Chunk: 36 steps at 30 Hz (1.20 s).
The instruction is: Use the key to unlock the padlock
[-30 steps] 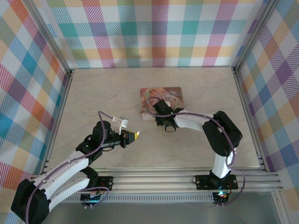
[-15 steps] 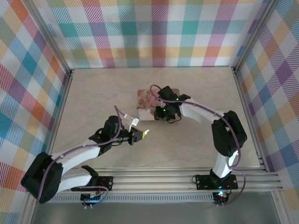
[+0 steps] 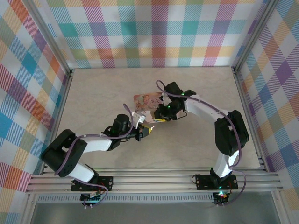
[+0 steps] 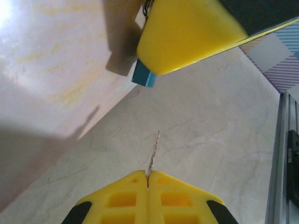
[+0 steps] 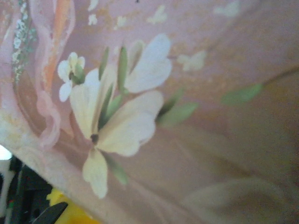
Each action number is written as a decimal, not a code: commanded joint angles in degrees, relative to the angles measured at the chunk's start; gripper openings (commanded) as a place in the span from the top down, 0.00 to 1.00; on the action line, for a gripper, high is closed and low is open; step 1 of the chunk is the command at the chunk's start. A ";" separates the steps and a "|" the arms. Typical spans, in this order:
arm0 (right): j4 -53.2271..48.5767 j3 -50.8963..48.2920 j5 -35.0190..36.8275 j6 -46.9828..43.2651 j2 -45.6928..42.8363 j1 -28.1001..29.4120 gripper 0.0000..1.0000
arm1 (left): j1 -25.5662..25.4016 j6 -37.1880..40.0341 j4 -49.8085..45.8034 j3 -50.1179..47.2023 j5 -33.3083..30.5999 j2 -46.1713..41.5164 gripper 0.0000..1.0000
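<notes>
Padlock (image 4: 143,78) hangs at the tin's (image 3: 145,101) lower edge, just beside a finger of the right hand (image 3: 161,115), which grips the padlock. Left hand (image 4: 148,177) is closed on the key (image 4: 153,151), its tip pointing at the padlock but not touching it. Step: approach. Next, probably: line up with the keyhole and insert.

padlock (image 4: 144,78): teal body, smooth, slight sheen
key (image 4: 153,156): thin bare metal, bright
left gripper (image 4: 148,183): yellow plastic, smooth, matt
tin (image 5: 196,84): pink printed flower picture, smooth, soft gloss
table (image 3: 93,93): pale stone-look top, faint veins, smooth, lightly shiny
walls (image 3: 140,32): checked print, matt
rails (image 3: 154,178): brushed metal
</notes>
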 commanded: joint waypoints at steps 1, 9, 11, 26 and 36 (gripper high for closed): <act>-0.96 1.79 -6.44 -0.90 -3.32 -0.95 1.00 | -0.57 -1.89 10.80 -0.45 -0.75 1.56 1.00; 1.77 -1.20 -11.85 1.87 -4.80 -3.37 1.00 | -0.66 -2.48 14.84 -0.71 -2.51 2.27 1.00; 2.03 -1.38 -12.44 2.23 -4.87 -3.42 1.00 | -0.66 -2.56 14.49 -0.09 -2.42 2.73 1.00; 3.61 -2.17 -15.13 3.89 -4.75 -3.52 1.00 | -1.44 -2.27 16.83 0.53 -2.68 3.90 1.00; 3.41 -2.08 -15.14 4.19 -4.70 -3.55 1.00 | -2.42 -1.68 16.94 -0.74 -5.71 2.27 1.00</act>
